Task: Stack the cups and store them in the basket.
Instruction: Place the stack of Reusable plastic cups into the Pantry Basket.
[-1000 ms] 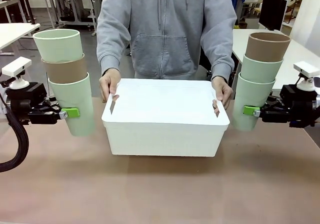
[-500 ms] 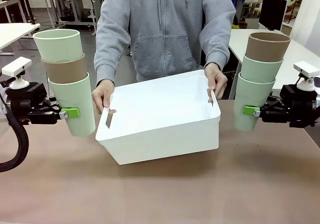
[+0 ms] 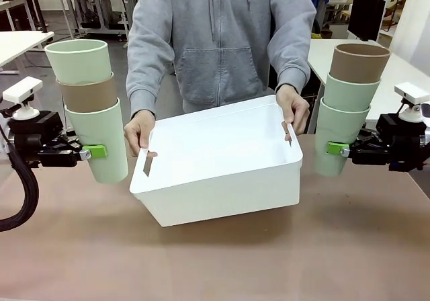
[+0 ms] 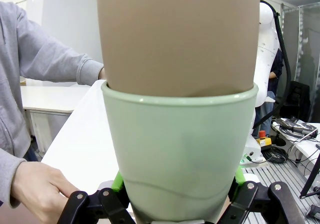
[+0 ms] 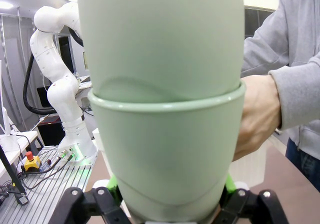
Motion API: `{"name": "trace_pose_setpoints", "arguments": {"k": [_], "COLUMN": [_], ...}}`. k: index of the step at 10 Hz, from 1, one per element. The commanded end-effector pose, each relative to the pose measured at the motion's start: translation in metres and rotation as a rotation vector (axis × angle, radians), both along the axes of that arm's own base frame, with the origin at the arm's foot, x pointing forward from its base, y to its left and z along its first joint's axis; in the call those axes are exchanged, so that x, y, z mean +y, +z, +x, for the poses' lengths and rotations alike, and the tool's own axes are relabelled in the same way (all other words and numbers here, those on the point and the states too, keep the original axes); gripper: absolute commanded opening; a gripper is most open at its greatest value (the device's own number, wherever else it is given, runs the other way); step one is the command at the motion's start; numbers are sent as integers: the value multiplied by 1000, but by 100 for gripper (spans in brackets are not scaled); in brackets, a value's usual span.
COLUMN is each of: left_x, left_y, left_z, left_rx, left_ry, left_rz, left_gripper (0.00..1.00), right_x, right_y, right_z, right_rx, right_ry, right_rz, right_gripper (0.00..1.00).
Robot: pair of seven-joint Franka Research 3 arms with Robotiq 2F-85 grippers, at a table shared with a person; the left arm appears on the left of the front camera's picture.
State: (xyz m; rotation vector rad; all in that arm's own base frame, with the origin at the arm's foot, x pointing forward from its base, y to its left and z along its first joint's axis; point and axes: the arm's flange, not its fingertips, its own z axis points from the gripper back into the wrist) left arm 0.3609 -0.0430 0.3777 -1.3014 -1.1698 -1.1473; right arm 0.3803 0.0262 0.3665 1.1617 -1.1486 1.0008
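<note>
Front view: the brown desk (image 3: 215, 267) runs beneath both arms. Between the left jaws and the right jaws, a large white rectangular plastic basket (image 3: 222, 180) sits tilted. A person's hand (image 3: 139, 132) holds its short side toward the left jaws, and the other hand (image 3: 293, 106) holds the side toward the right jaws, both at the slot handles. Whether a corner rests on the desk I cannot tell. The basket looks stiff and light, and is best taken at those slots or the rounded rim.

The left jaws are pinched on a pale mint green tapered plastic cup (image 3: 102, 136), the lowest of the left stack. A tan brown cup (image 3: 87, 94) and a top mint cup (image 3: 79, 60) are nested above it. The right jaws likewise clamp the bottom mint cup (image 3: 334, 136) of the right stack, under a middle mint cup (image 3: 349, 93) and a top tan cup (image 3: 359, 62). Both stacks stand upright above the jaws.

The cups are probably light, thin-walled and smooth, so slippery against the green pads (image 3: 95, 151). The hold sits low on the wall, which makes each stack top-heavy. The upper cups are only nested, so tilting a stack could spill them.
</note>
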Motion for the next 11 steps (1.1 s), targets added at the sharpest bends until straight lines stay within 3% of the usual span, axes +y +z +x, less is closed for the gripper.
{"name": "trace_pose_setpoints", "arguments": {"k": [1, 6, 11], "left_x": [7, 4, -104], "left_y": [18, 93, 136], "left_z": [6, 49, 47], "left_rx": [1, 33, 30], "left_ry": [15, 38, -3], "left_rz": [18, 285, 652], "left_gripper": [87, 87, 87], "right_x": [2, 2, 2], "right_y": [2, 2, 2], "right_z": [1, 1, 1], "right_rx": [-15, -15, -15], "right_ry": [-6, -6, -6], "right_rz": [5, 5, 5], "right_gripper": [84, 84, 84]}}
